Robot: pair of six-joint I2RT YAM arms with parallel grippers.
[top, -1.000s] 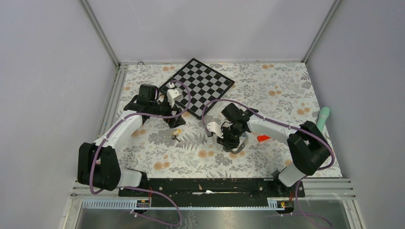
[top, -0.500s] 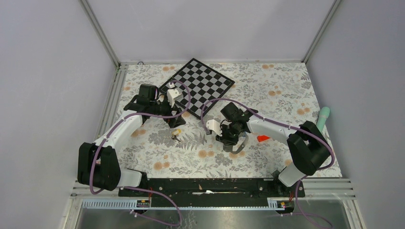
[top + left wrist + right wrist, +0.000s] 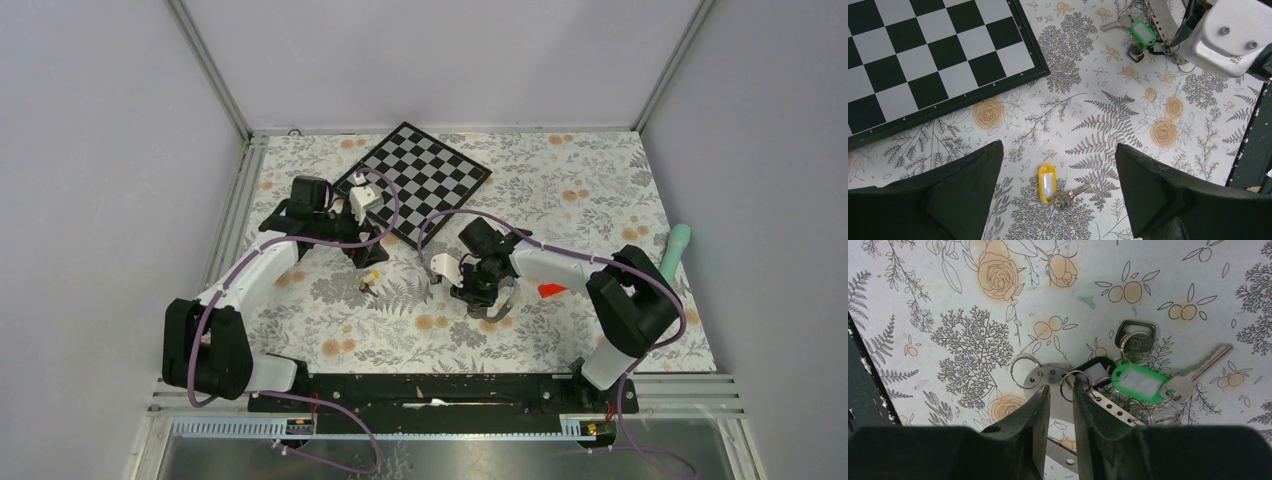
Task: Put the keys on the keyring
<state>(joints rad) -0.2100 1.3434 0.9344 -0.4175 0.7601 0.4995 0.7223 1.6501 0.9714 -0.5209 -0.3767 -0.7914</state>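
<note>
So the left gripper (image 3: 1058, 147) is hovering with its fingers spread wide over the small silver key with the yellow plastic tag (image 3: 1047, 182). That key is lying loose on the floral-print counter (image 3: 1083, 95), near the black-and-white checkerboard (image 3: 923, 60). The right gripper (image 3: 1060, 390) is partly open right at the flat grey metal keyring with the little holes (image 3: 1045, 380), and the silver key with the green plastic tag (image 3: 1139, 380), a black tag (image 3: 1095, 371) and a dark-headed key (image 3: 1134, 337) are bunched right against it, though I can't tell if they're threaded on.
</note>
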